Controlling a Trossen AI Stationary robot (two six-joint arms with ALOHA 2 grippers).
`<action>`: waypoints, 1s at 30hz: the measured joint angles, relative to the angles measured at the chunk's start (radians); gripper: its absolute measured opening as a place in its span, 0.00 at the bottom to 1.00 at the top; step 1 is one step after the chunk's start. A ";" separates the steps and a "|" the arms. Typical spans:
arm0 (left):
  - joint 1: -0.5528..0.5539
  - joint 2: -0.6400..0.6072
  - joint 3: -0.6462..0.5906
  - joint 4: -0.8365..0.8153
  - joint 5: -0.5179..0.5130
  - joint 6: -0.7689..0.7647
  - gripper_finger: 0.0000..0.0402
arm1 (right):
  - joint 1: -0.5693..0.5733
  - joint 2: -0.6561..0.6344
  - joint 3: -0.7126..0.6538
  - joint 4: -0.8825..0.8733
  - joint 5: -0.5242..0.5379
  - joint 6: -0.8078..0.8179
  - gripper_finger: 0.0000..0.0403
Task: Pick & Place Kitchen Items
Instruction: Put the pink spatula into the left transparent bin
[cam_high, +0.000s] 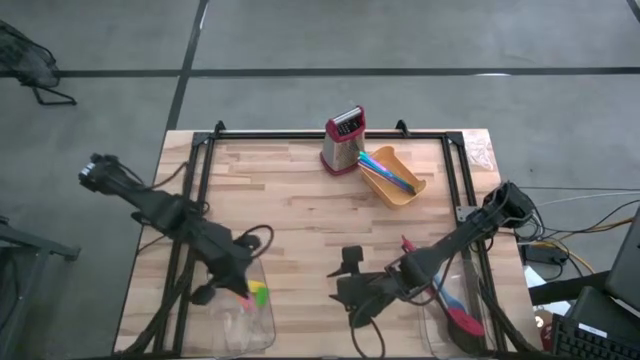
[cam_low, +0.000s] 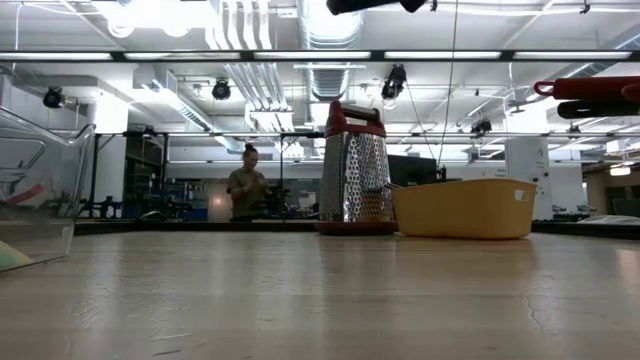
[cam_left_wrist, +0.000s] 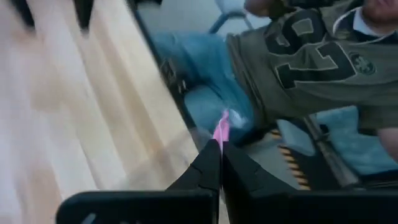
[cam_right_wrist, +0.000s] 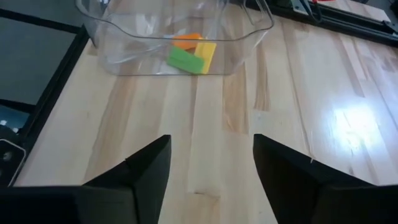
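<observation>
My left gripper (cam_high: 240, 287) is over the near-left clear tray (cam_high: 245, 320), shut on a small pink piece (cam_left_wrist: 221, 129). Yellow, green and orange pieces (cam_right_wrist: 191, 55) lie on that tray's floor; they also show in the high view (cam_high: 259, 293). My right gripper (cam_high: 347, 280) is open and empty above bare table at the near middle, its fingers (cam_right_wrist: 142, 168) pointing toward the left tray (cam_right_wrist: 180, 37). Red and blue utensils (cam_high: 460, 312) lie in the near-right clear tray. Thin blue and green sticks (cam_high: 388, 170) lie in the yellow bowl (cam_high: 398, 180). My left gripper pinches the pink piece between its two fingertips (cam_left_wrist: 210, 163). Only the piece's end (cam_left_wrist: 219, 138) sits between the tips; the rest sticks out past them. The fingers slant toward the table's near edge. The piece is lifted clear of the table.
A red-topped metal box grater (cam_high: 343, 140) stands at the far middle beside the yellow bowl. A black frame (cam_high: 300, 134) runs round the table top. A person in an olive shirt (cam_left_wrist: 311, 56) sits past the table's near edge. Bare wood lies in the table's middle (cam_high: 300, 210).
</observation>
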 joint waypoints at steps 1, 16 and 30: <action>-0.007 -0.018 -0.002 -0.031 0.001 -0.047 0.01 | 0.000 0.000 -0.002 0.000 0.001 0.002 0.57; -0.086 -0.161 -0.281 -0.120 -0.056 -0.597 0.01 | 0.000 0.000 -0.027 0.033 0.002 0.002 0.64; -0.119 -0.226 -0.364 0.047 0.035 -0.751 0.01 | -0.003 0.000 -0.028 0.038 0.003 0.002 0.59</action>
